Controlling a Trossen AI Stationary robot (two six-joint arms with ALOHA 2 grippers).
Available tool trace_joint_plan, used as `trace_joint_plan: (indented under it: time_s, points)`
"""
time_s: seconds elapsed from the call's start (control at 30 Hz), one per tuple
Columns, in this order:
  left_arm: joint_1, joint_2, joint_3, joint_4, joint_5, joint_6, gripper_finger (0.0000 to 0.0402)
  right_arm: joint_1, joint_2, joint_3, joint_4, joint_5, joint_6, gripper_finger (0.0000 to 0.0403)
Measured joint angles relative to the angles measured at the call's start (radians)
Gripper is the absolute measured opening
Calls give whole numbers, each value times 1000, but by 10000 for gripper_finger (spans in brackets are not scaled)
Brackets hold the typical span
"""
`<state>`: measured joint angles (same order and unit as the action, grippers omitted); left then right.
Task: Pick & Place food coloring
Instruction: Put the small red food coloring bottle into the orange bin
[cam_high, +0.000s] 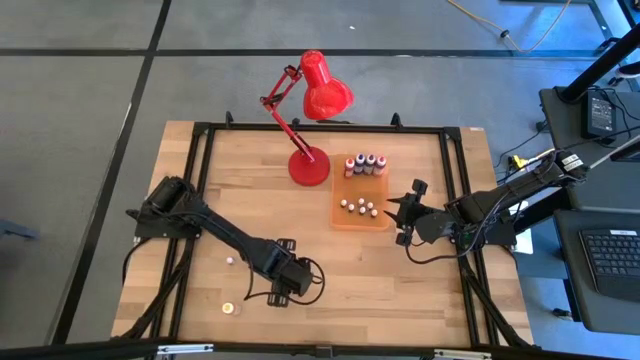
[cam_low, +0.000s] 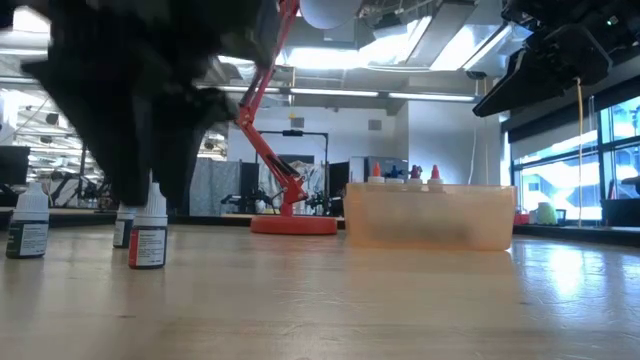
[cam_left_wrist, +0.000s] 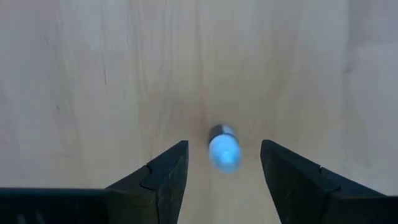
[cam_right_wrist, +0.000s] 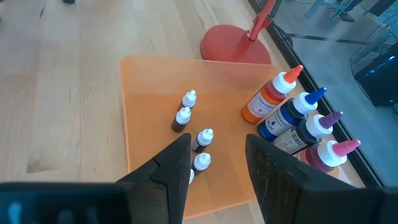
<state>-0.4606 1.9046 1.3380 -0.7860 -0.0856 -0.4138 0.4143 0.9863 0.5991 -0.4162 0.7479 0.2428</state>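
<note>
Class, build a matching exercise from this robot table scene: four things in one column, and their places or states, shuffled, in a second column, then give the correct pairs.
Things
1. left gripper
2. right gripper
3. red lamp
4. orange tray

Places or states
A. holds small white-capped bottles
B. stands beside the tray
C. open around a white-capped bottle on the wood
D. hovers over the tray's edge

Pairs: 1-C, 2-D, 3-B, 4-A

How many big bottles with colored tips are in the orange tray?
4, in one row along the orange tray's back edge: orange-tipped bottle, blue-tipped bottle, purple-tipped bottle, pink-tipped bottle. None looks hidden.
</note>
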Motion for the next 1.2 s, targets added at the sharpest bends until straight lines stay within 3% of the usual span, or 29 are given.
trace_joint_plan:
  time_s: [0.4,0.97,1.2]
  points:
    - [19,25,-6,5,4,-16,167,0,0,0,-1,0,10,155]
    - [15,25,-5,0,33,5,72,0,0,0,-1,0,9,155]
    - [64,24,34,1,-43,103,62,0,0,0,-1,1,7,155]
